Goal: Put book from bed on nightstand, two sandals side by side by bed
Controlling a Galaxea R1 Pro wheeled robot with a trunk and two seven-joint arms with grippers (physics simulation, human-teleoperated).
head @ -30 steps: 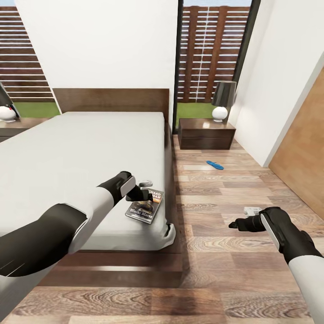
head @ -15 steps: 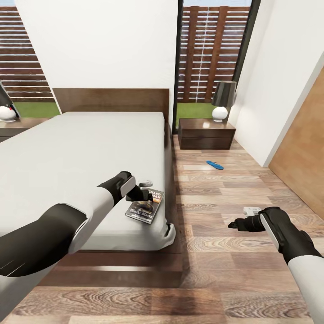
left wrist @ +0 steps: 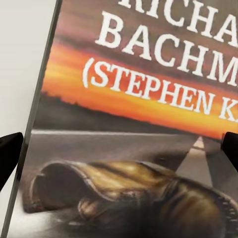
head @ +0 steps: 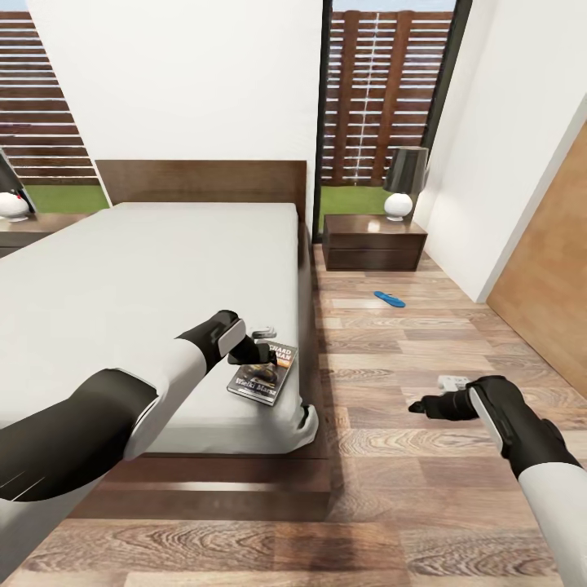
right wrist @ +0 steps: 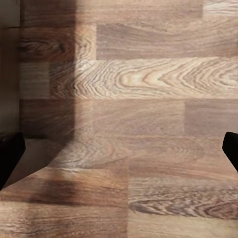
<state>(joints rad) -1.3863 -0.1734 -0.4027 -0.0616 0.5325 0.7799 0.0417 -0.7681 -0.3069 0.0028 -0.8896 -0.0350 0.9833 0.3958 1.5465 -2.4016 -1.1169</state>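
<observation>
The bed takes the left half of the head view, with an off-white mattress and a dark wood headboard against the white wall. At its left side a dark nightstand carries a lamp with a white round base.

The left arm reaches over the mattress, and the left pincer is directly above the book, which lies flat near the foot corner of the bed on the window side. In the left wrist view the book shows its white letters, orange band and dark picture. The two black fingertips stand wide apart, one at each side of the cover. The pincer is open and holds nothing; I cannot tell if it touches the cover.

On the other side of the bed, beside the headboard, stands a second nightstand with a black-shaded lamp, in front of the tall black-framed window. One blue sandal lies on the wood floor between this nightstand and the foot of the bed, apart from the bed frame.

Further from the bed, the right pincer hangs over the floor. In the right wrist view its fingertips are spread wide over bare planks, with nothing between them.
</observation>
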